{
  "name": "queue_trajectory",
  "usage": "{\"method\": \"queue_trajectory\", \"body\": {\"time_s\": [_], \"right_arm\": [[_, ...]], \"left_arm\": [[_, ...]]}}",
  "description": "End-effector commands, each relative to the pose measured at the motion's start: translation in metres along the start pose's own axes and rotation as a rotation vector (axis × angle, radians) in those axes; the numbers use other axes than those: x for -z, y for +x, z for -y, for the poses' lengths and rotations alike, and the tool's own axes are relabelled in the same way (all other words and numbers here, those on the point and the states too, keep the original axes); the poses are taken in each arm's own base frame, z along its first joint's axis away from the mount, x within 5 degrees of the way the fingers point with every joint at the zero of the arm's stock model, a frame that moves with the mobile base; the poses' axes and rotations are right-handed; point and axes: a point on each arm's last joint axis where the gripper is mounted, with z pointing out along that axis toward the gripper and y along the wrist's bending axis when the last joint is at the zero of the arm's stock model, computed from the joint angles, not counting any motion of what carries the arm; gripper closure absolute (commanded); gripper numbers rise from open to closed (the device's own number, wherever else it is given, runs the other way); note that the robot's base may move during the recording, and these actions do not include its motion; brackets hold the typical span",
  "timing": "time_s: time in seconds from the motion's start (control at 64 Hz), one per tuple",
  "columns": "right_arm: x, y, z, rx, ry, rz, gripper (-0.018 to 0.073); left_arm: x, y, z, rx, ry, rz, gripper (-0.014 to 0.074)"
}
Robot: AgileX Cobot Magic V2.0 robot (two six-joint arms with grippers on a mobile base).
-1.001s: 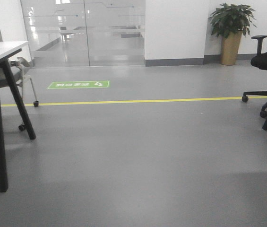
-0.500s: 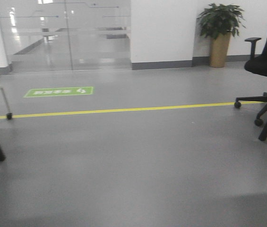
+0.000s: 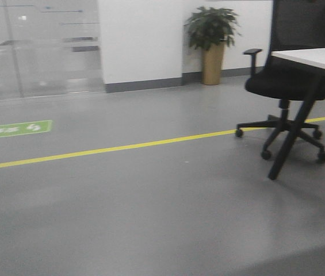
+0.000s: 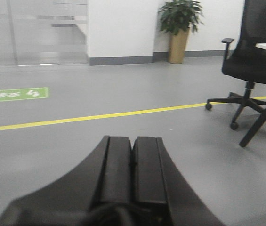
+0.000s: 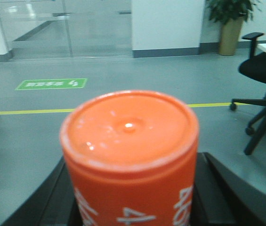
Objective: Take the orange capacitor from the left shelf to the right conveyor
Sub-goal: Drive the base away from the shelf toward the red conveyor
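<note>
The orange capacitor (image 5: 129,127) fills the right wrist view, upright, with white digits on its side. My right gripper (image 5: 133,162) is shut on it, a black finger (image 5: 60,188) pressed to each flank. In the left wrist view my left gripper (image 4: 133,139) is shut with its pads together and nothing between them, pointing out over grey floor. The left shelf and the right conveyor are out of view. Neither gripper shows in the front view.
A black office chair (image 3: 289,86) on castors and a white desk (image 3: 317,57) with a dark leg stand at the right. A yellow floor line (image 3: 122,148), a green floor sign (image 3: 12,129), a potted plant (image 3: 211,40) and glass partitions (image 3: 35,52) lie ahead.
The front view has swung to the right: the desk and chair on the left have left the frame, and the black chair and white desk on the right have come closer.
</note>
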Motion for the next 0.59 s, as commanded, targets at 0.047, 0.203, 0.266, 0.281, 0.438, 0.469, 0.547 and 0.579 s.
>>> {"method": "queue_trajectory", "body": {"time_s": [0.047,0.203,0.266,0.281,0.438,0.469,0.547,0.579], "right_arm": [[0.0025,-0.0174,-0.0015,0.008,-0.006,0.108,0.0423],[0.0025,-0.0174,-0.0015,0.008,-0.006,0.108,0.0423],[0.0025,-0.0174,-0.0015,0.008,-0.006,0.108,0.0423],[0.0025,-0.0174,-0.0015,0.008,-0.006,0.108,0.0423],[0.0025,-0.0174,-0.0015,0.008,-0.006,0.108,0.0423],[0.0025,-0.0174,-0.0015,0.008,-0.006,0.108,0.0423],[0.0025,-0.0174,-0.0015,0.008,-0.006,0.108,0.0423],[0.0025,-0.0174,-0.0015,0.008,-0.006,0.108,0.0423]], "left_arm": [[0.0017,-0.0104,0.0005,0.004,0.009,0.106,0.0723],[0.0017,-0.0104,0.0005,0.004,0.009,0.106,0.0723],[0.0017,-0.0104,0.0005,0.004,0.009,0.106,0.0723],[0.0017,-0.0104,0.0005,0.004,0.009,0.106,0.0723],[0.0017,-0.0104,0.0008,0.004,0.015,0.106,0.0723],[0.0017,-0.0104,0.0010,0.004,0.018,0.106,0.0723],[0.0017,-0.0104,0.0010,0.004,0.019,0.105,0.0723],[0.0017,-0.0104,0.0010,0.004,0.019,0.105,0.0723]]}}
